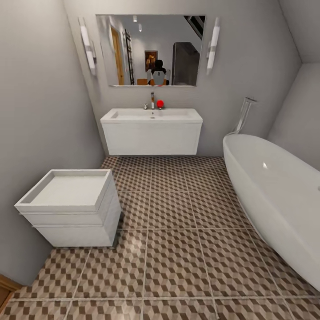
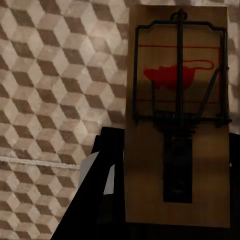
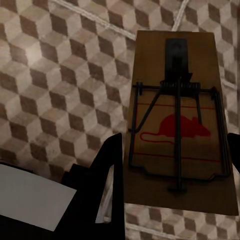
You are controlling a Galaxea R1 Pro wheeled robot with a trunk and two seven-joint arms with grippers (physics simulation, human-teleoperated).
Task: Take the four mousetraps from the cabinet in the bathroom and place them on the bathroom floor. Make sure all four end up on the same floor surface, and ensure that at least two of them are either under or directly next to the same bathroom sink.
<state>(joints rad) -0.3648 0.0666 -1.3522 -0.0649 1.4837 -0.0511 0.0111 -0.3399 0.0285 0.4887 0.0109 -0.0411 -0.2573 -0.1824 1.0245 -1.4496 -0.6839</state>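
**Two traps in hand, sink ahead: don't fumble the drop**

We're facing the sink (image 1: pixel 151 119) across the floor (image 1: pixel 178 249) with a trap in each gripper. In the left wrist view, the left gripper (image 2: pixel 150 200) has its dark fingers (image 2: pixel 107 190) clenched on the near end of a trap (image 2: pixel 177 120), board sticking out past the tips, wire bar and red mouse print facing the camera, tiles beyond it. Same deal on the right: the right gripper (image 3: pixel 170 200) is gripping a second trap (image 3: pixel 177 120) by its near end, one finger (image 3: pixel 112 185) hard against the board's edge.

What worries us:

- Both boards seem pinched only at one end, so a jerky drive could let one pivot or slide out mid-room, well away from the sink.
- Letting go from up high could bounce or flip a trap, and it might skid off somewhere.
- The cabinet (image 1: pixel 73 209) and tub (image 1: pixel 275 195) narrow the path, so a wide arm swing could clip either.
- Dropping short means neither trap counts as next to the sink. We'd roll right up first.
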